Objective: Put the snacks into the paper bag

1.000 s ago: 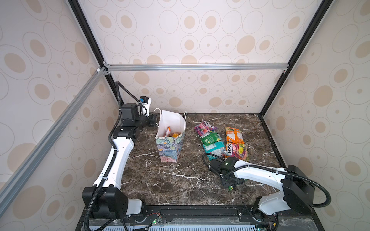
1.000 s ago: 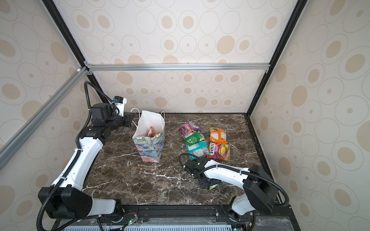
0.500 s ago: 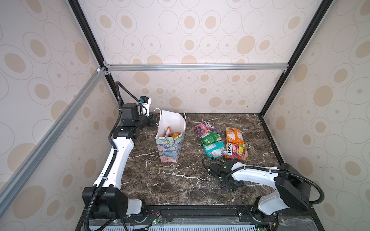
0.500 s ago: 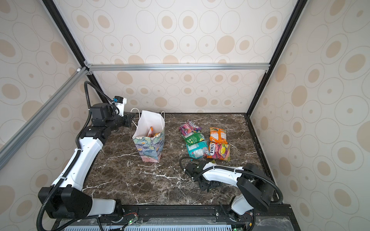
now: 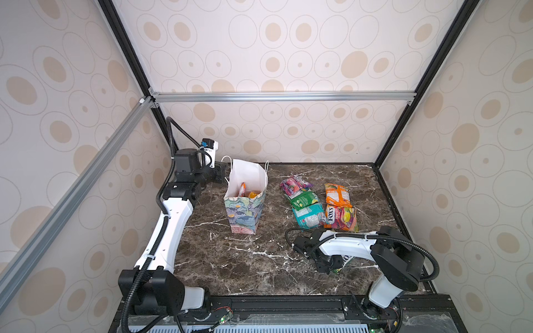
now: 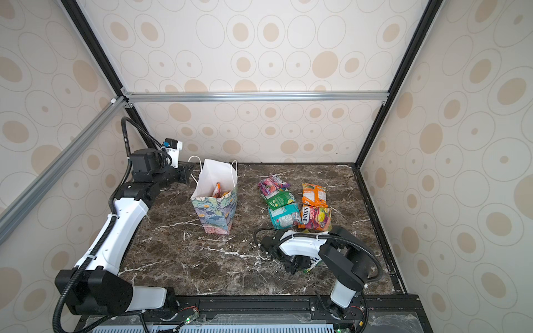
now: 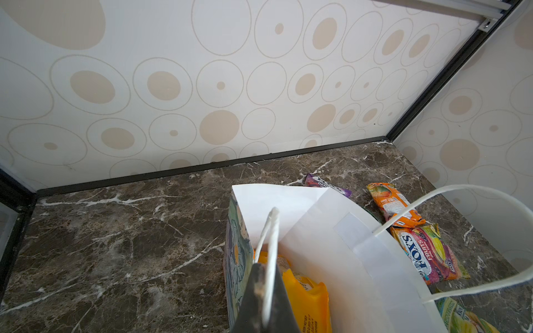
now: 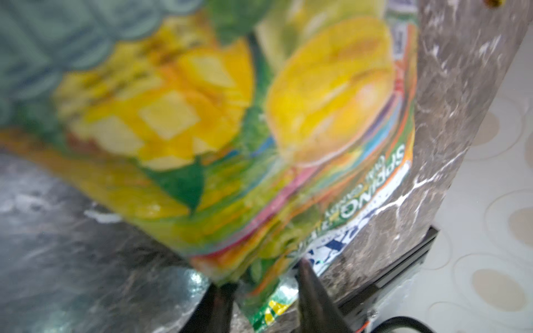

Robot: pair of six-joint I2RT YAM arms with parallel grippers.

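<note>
Marble tabletop (image 5: 230,259) — left gripper (image 7: 264,288) pinches the paper bag (image 5: 245,207)'s cord handle (image 7: 271,236), steadying it we reckon; well apart from the bag, right gripper (image 8: 262,285) straddles a yellow-green packet (image 8: 317,101) — clamped or not, we cannot tell.

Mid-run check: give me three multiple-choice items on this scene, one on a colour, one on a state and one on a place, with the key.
1. Inside of the upright pastel floral paper bag: A white, B brown, C black.
2. That bag is: A empty, B holding orange-yellow plastic packets, C tipped over.
3. The right end effector is: A inside the bag, B high above the bag, C at a green-yellow crinkly plastic packet near the front.
Key: A, white walls show in both top views; B, packets are visible inside; C, the packet's end sits between its jaws.
</note>
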